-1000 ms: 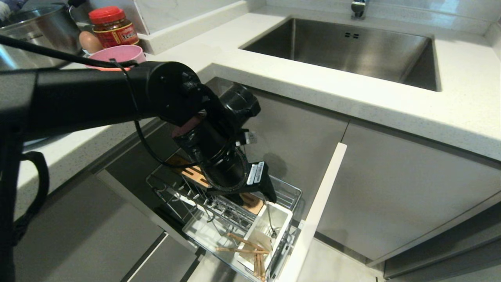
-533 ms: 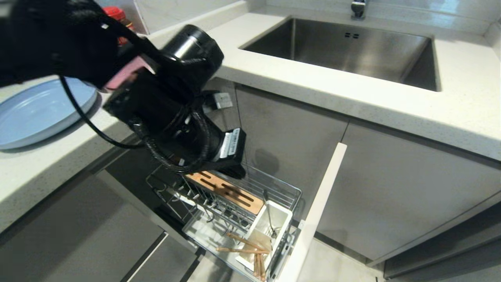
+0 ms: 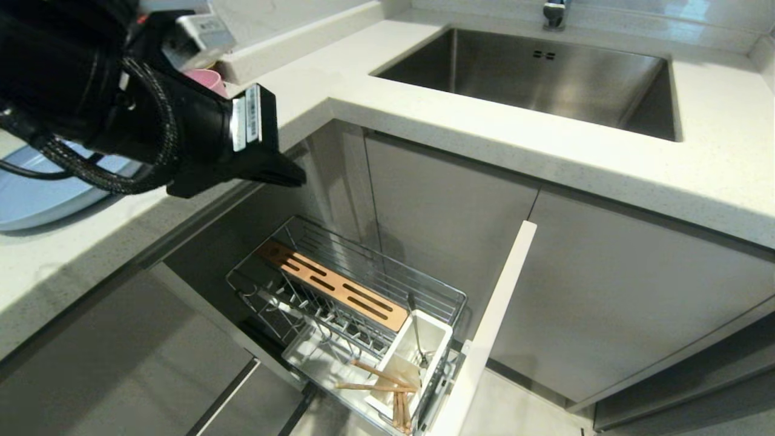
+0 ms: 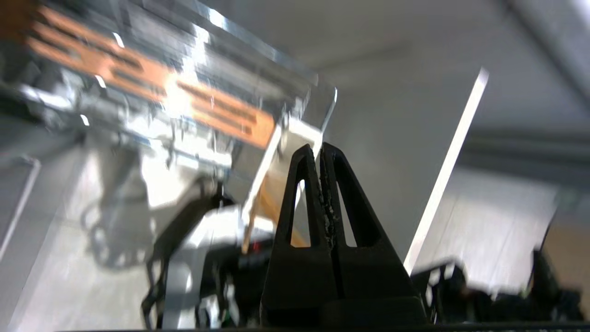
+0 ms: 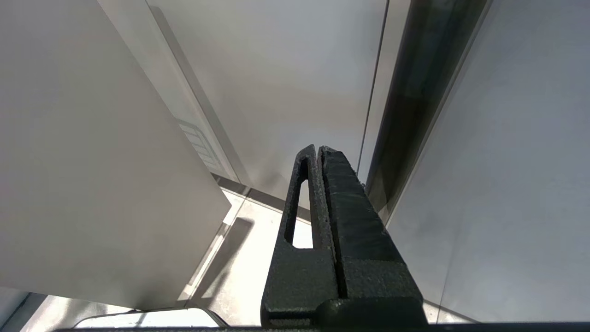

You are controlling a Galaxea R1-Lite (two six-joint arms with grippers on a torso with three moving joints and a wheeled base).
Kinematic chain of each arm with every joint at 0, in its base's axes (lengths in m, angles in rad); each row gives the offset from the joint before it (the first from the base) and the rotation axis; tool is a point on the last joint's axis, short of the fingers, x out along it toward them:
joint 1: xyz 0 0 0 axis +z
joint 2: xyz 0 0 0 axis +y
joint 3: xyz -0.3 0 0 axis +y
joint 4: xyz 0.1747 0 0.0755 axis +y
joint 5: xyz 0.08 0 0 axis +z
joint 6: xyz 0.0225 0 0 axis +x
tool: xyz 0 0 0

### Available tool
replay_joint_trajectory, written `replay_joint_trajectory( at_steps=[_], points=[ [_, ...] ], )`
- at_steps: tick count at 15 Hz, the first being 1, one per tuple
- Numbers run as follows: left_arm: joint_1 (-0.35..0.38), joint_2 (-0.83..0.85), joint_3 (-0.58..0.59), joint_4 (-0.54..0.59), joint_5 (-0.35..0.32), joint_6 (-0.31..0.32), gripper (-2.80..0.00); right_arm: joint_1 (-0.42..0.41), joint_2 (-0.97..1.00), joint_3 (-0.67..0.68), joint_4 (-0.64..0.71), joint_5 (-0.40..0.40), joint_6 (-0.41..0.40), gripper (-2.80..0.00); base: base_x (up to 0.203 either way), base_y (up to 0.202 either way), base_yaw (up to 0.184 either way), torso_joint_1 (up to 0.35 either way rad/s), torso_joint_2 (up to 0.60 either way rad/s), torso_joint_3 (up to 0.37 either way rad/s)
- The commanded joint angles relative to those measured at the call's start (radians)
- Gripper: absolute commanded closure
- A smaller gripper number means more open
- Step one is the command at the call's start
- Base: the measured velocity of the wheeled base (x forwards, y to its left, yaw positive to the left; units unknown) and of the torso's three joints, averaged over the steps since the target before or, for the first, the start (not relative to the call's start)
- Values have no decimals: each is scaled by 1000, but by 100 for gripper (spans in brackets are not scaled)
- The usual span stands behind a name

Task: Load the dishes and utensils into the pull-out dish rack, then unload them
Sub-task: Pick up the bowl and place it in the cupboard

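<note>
The pull-out dish rack [image 3: 363, 254] stands drawn out below the counter, with its wooden strip [image 3: 339, 292] and white cutlery cup [image 3: 444, 332]. A slim silver utensil [image 3: 416, 330] stands in the cup. Wooden chopsticks [image 3: 374, 383] lie tilted across the cup's near end. The light-blue plate [image 3: 36, 197] rests on the counter at the left, and the pink bowl [image 3: 209, 79] peeks out behind my left arm. My left gripper [image 3: 295, 178] hangs shut and empty at counter height, above and to the left of the rack; its wrist view shows the left gripper [image 4: 319, 147] with jaws pressed together. The right gripper [image 5: 318, 150] is shut, parked beside cabinet fronts.
A steel sink [image 3: 533, 79] is set in the white counter [image 3: 605, 169] at the back right. The open cabinet front's white edge [image 3: 496, 321] stands right of the rack. Grey cabinet doors [image 3: 605, 290] close the rest.
My left arm has lifted from just above the cutlery cup up and to the left, to counter height. The silver utensil stays in the cup. The rack and chopsticks have not moved.
</note>
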Motion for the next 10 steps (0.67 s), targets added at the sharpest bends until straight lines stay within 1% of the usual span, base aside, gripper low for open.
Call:
replay_joint_trajectory(
  at_steps=[1,2,4,5,7,10],
  points=[
    [41,-45,0,-89,24,4,0,0,-4,0,-1,0,0,0,0,0,0,0,0,0],
    [46,-49,1,-139,70,17,0,0,-5,0,-1,0,0,0,0,0,0,0,0,0],
    [84,-46,2,-172,209,51,0,0,-4,0,-1,0,0,0,0,0,0,0,0,0],
    [110,-45,2,-216,242,56,0,0,-5,0,-1,0,0,0,0,0,0,0,0,0],
    [134,-52,2,-249,259,59,0,0,-4,0,-1,0,0,0,0,0,0,0,0,0],
    [199,-47,5,-301,263,126,0,0,-5,0,-1,0,0,0,0,0,0,0,0,0]
  ],
)
